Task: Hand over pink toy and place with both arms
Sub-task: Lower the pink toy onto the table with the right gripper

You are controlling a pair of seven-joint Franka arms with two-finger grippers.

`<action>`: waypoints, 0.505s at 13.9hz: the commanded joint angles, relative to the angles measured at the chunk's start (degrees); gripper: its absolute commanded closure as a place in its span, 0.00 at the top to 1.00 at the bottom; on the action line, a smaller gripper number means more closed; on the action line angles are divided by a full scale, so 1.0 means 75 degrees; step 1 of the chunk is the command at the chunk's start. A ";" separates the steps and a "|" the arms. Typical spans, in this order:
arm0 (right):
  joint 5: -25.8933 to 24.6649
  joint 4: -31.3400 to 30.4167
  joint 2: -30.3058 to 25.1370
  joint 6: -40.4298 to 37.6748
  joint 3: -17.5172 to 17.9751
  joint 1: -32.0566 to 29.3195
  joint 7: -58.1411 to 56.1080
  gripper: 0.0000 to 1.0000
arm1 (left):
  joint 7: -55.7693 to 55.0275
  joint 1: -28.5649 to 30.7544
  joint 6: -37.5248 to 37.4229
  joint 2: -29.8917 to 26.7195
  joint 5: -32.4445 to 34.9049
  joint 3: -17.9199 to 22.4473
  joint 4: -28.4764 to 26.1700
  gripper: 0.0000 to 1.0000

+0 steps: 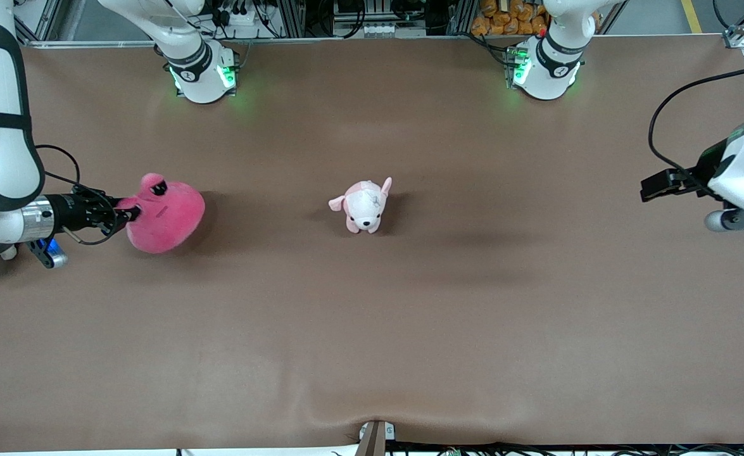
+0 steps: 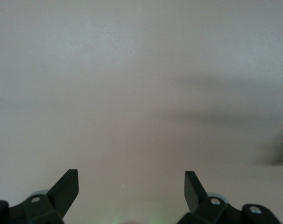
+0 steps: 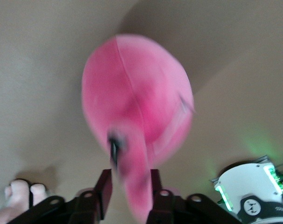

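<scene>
Two toys, front view: pink toy (image 1: 166,215), round hot-pink plush with a bulging black eye, toward the right arm's end of the table; puppy plush (image 1: 365,206), pale pink and white, mid-table.
Writing, front view: none readable.
Table (image 1: 372,329): brown matte cover, slight ripple at the edge nearest the camera.
Right gripper (image 1: 132,212): black, pinching a fold of the pink toy.
Left gripper (image 1: 647,189): black, waiting in the air over the left arm's end of the table.
Left wrist view: left gripper (image 2: 131,179) spread wide, dark wedge-shaped fingertips (image 2: 67,186), nothing between; plain blurred table surface.
Right wrist view: right gripper (image 3: 129,184) pressed onto a flap of the pink toy (image 3: 137,100), soft fuzzy fabric with a visible seam; white arm base (image 3: 251,193) with green lights nearby.
</scene>
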 commanded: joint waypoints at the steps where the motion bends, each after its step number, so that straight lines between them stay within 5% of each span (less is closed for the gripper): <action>1: -0.0146 -0.0117 -0.0212 0.0006 -0.0013 0.0066 -0.0330 1.00 | 0.0103 0.0018 0.0230 -0.0305 0.0161 -0.0145 -0.0183 1.00; 7: -0.0648 0.0644 -0.0399 -0.0286 0.0022 0.0545 -0.1430 1.00 | 0.0104 -0.0005 0.0172 -0.0716 0.0161 -0.0193 0.0074 1.00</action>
